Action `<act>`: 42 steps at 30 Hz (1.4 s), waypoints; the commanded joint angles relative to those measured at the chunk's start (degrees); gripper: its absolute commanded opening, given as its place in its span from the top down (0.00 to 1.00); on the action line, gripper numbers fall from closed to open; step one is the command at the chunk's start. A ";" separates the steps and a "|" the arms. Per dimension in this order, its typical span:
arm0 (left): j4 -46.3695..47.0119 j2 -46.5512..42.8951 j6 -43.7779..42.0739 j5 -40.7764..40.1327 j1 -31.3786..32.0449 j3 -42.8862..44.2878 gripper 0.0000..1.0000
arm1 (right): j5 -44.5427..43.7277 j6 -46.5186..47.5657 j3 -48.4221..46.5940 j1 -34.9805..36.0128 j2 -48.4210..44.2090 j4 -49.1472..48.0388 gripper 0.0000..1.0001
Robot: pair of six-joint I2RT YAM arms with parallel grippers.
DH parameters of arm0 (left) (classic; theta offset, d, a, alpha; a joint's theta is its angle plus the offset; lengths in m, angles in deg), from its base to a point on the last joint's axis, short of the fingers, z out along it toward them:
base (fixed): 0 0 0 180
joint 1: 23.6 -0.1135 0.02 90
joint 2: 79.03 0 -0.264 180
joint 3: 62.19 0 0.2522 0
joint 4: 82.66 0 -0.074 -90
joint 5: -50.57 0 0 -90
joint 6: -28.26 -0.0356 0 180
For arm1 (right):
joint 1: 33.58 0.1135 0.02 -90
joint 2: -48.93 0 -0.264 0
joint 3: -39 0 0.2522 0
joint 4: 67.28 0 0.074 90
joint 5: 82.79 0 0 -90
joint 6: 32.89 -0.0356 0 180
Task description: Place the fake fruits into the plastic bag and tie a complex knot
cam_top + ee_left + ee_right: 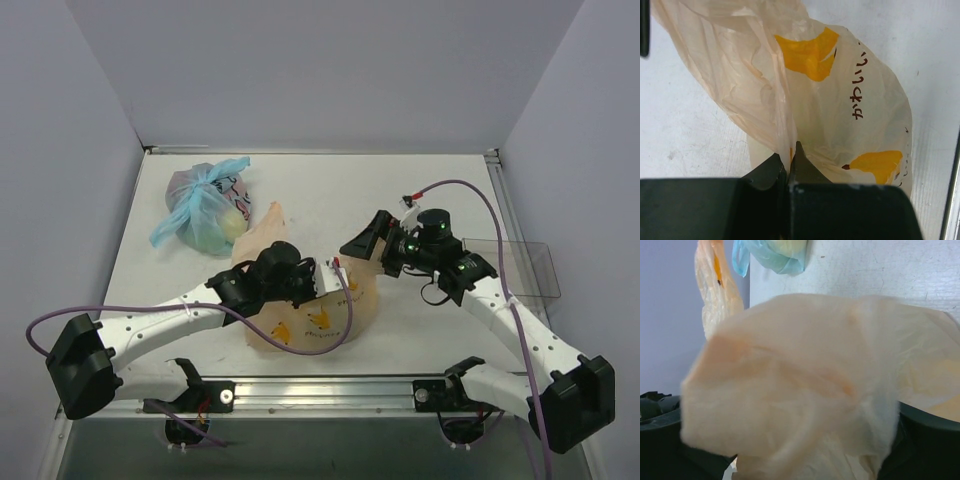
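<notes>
On the table between the two arms, the step in hand is judged to be tying, as no fake fruits lie loose. The next move calls for the free gripper to take a handle strip and draw it round or through, with the other pinch as anchor. Back left: a clear bag with light-blue tied handles [205,205], a yellow-green fruit inside, well apart from the work. Centre-left: left gripper [788,159], jaws pressed together, pinching a pleat of thin film at the gathered middle of the plastic bag [840,100]. Centre: that peach-orange bag lies slumped on the table, its yellow-orange prints and dark lettering showing, and one narrow strip [272,218] points toward the back. Whether fruits sit inside cannot be told, and no finished knot can be made out. Centre-right: right gripper [362,236], jaws spread wide, with blurred bag film bulging between them; no grip is evident. Far right: clear plastic tray [520,270], untouched.
</notes>
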 commanded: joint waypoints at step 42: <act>-5.22 3.75 -5.51 26.60 -12.75 5.94 1.00 | 21.18 82.03 -3.10 3.31 -5.33 6.88 1.00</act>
